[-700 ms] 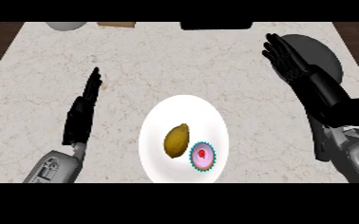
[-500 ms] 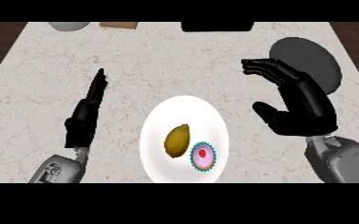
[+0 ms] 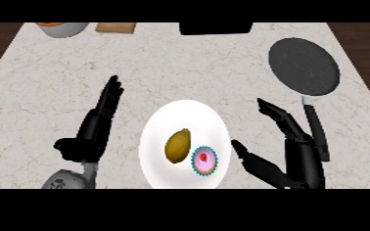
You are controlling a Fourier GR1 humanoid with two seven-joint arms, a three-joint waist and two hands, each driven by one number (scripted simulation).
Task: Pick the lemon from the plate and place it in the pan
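Observation:
A yellow-brown lemon [image 3: 177, 145] lies on the white plate [image 3: 185, 116] near the counter's front edge, next to a small pink cupcake [image 3: 204, 159]. The dark round pan [image 3: 303, 67] sits at the right, its handle [image 3: 315, 127] pointing toward me. My right hand [image 3: 292, 152] is open just right of the plate, thumb low and close to the plate's rim, fingers spread above, partly over the pan's handle. It holds nothing. My left hand [image 3: 96, 125] rests open to the left of the plate, fingers pointing away.
At the back edge stand a bowl [image 3: 61, 28], a wooden board [image 3: 115, 27] and a black object [image 3: 215, 27]. The marble counter [image 3: 180, 63] stretches between the plate and these.
My right hand has come down and toward the plate from beside the pan, uncovering the pan. The view has shifted slightly. The left hand has moved a little toward the plate and turned; the lemon and cupcake stay put.

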